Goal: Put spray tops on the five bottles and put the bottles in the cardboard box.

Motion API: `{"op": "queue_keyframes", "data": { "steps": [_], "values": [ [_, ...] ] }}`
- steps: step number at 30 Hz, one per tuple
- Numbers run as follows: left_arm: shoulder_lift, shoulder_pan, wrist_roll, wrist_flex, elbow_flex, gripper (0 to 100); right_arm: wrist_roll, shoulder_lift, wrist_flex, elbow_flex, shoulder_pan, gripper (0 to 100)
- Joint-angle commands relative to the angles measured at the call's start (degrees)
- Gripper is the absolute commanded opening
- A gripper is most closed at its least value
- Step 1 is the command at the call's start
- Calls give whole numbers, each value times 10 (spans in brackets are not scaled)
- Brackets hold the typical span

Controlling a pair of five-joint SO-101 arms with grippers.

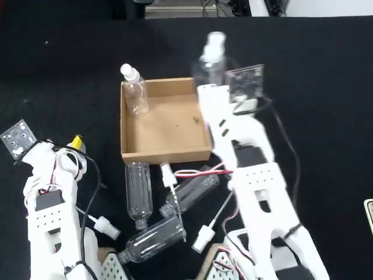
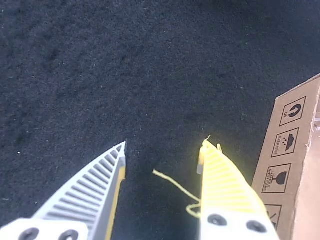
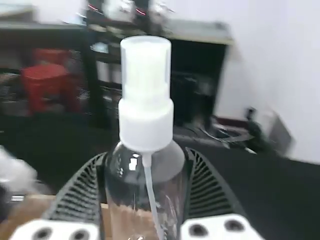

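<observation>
Bottle (image 3: 145, 185) with spray top (image 3: 146, 100) fitted stands upright in the right pincer (image 3: 145, 157), clenched on its shoulder; cardboard box (image 1: 166, 156) just below. Probably empty, so light, thin-walled and slick: squeeze gently, grip under the cap. Left pincer (image 2: 164, 150) released, nothing between its fingers.

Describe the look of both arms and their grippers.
Both arms are white plastic: left arm, right arm. The left gripper has ribbed triangular fingers, one white, one yellow. The right gripper has black ribbed fingers. Red and white wires run beside the right arm.
</observation>
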Motion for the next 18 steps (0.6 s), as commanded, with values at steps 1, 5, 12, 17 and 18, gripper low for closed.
{"op": "queue_keyframes", "data": {
  "steps": [1, 5, 12, 17, 18],
  "values": [
    [-11, 2, 1, -11, -7, 220, -3, 52, -82, -43, -48, 11],
    [-11, 2, 1, -11, -8, 220, 0, 145, -157, -62, -67, 11],
    [-11, 4, 1, -11, -8, 220, 0, 268, -215, -100, -79, 15],
    [-11, 5, 1, -11, -8, 220, 1, 325, -278, -105, -80, 12],
    [-11, 5, 1, -11, -8, 220, 1, 335, -295, -103, -80, 12]
  ]
}}
